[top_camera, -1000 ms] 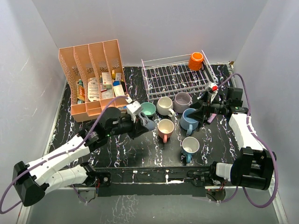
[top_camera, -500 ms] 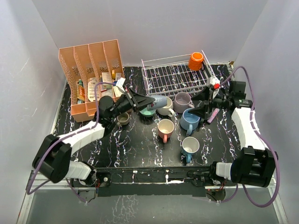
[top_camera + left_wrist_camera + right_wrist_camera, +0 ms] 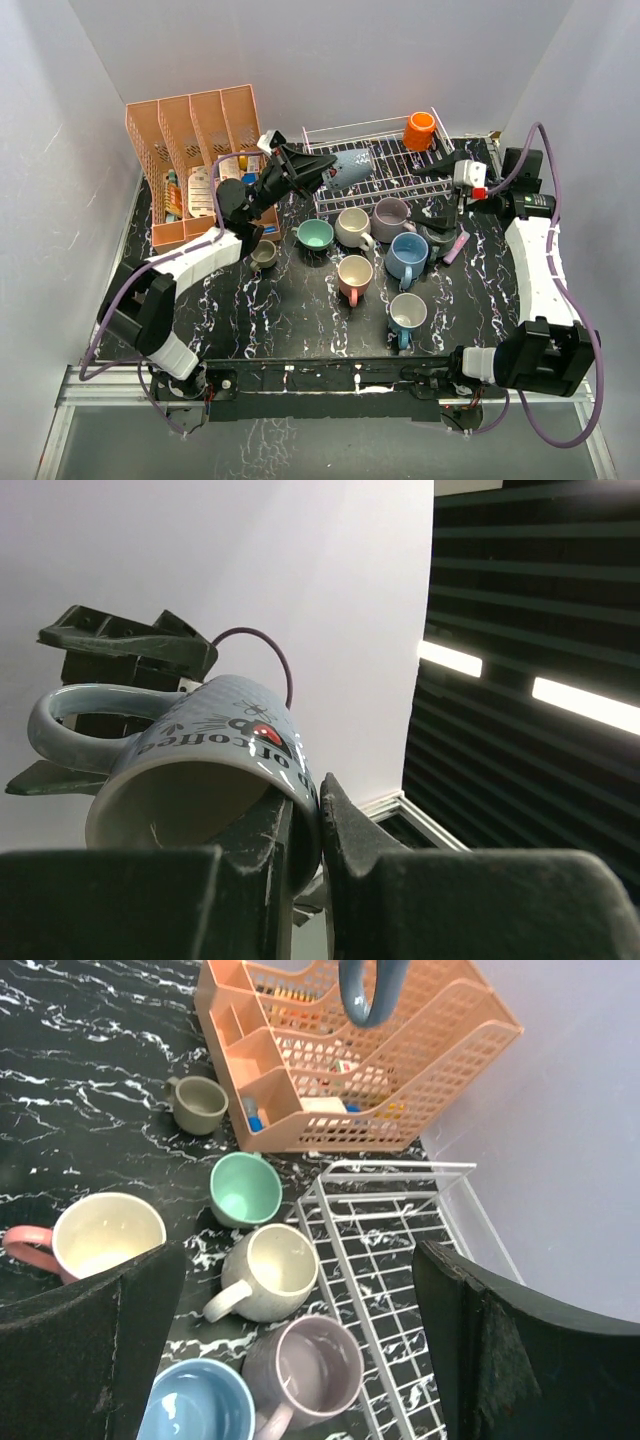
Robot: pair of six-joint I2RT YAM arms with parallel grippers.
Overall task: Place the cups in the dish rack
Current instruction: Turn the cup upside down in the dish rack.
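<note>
The printed blue-grey mug (image 3: 352,165), ceramic and judged rigid, slick-glazed and breakable, was clenched by its rim wall in the left end effector (image 3: 322,168), tilted above the dish rack's (image 3: 395,172) left end. The left arm reached far forward. The right end effector (image 3: 438,198) was spread wide, empty, beside the rack.

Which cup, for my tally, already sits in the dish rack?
The orange cup, in the dish rack's far corner; others stand on the table, one in the left gripper.
</note>
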